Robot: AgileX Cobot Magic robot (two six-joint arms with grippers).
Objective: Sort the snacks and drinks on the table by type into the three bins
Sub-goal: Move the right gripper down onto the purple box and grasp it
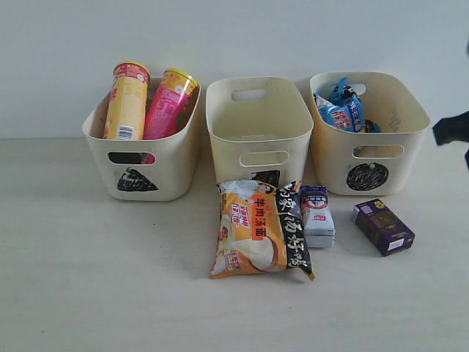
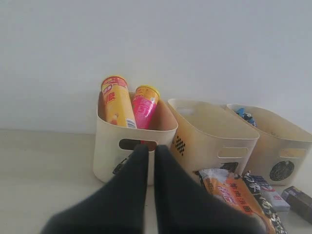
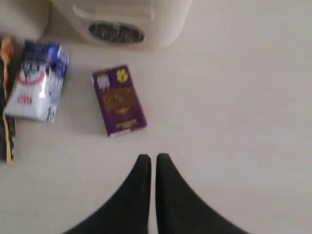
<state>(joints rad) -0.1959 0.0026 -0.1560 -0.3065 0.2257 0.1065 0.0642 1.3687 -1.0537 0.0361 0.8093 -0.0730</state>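
Note:
The yellow can (image 1: 127, 103) and the pink can (image 1: 170, 104) stand in the triangle bin (image 1: 143, 158). A blue noodle packet (image 1: 343, 108) lies in the circle bin (image 1: 370, 147). The middle bin (image 1: 258, 125) looks empty. On the table (image 1: 110, 279) in front of it and the circle bin lie the orange-black noodle packet (image 1: 256, 229), the white-blue carton (image 1: 317, 215) and the purple carton (image 1: 382, 226). My right gripper (image 3: 152, 158) is shut on nothing above bare table, a little short of the purple carton (image 3: 118, 99). My left gripper (image 2: 151, 148) is shut and empty, pointing at the triangle bin (image 2: 109, 151).
A dark part of my right arm (image 1: 451, 128) shows at the right edge of the exterior view, beside the circle bin. A pale wall runs right behind the bins. The orange-black packet covers most of the middle bin's mark.

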